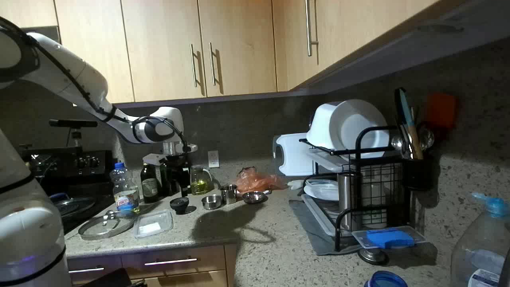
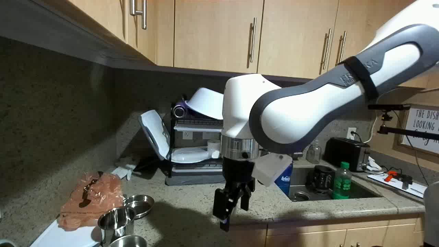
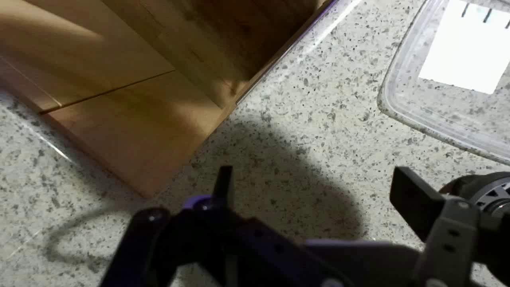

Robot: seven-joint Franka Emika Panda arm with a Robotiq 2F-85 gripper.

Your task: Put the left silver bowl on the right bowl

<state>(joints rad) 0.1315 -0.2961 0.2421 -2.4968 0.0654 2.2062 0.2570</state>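
A speckled stone counter (image 1: 279, 255) bends in an L beneath wooden cabinets (image 1: 165, 48). Near its inner front corner your gripper (image 3: 312, 181) hangs with its jaws spread well apart. Farther out, toward the back edge, you have the left silver bowl (image 1: 211, 203), upright just beside a metal cup (image 1: 228, 195); the right bowl (image 1: 255, 198) sits past that cup, beside an orange plastic bag (image 1: 255, 181).

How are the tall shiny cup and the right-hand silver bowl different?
The tall shiny cup stands higher than it's wide; the right-hand silver bowl is low and wide. The cup's sides go almost straight up; the bowl's seem to slope outward. Both are silver-coloured and open-topped.
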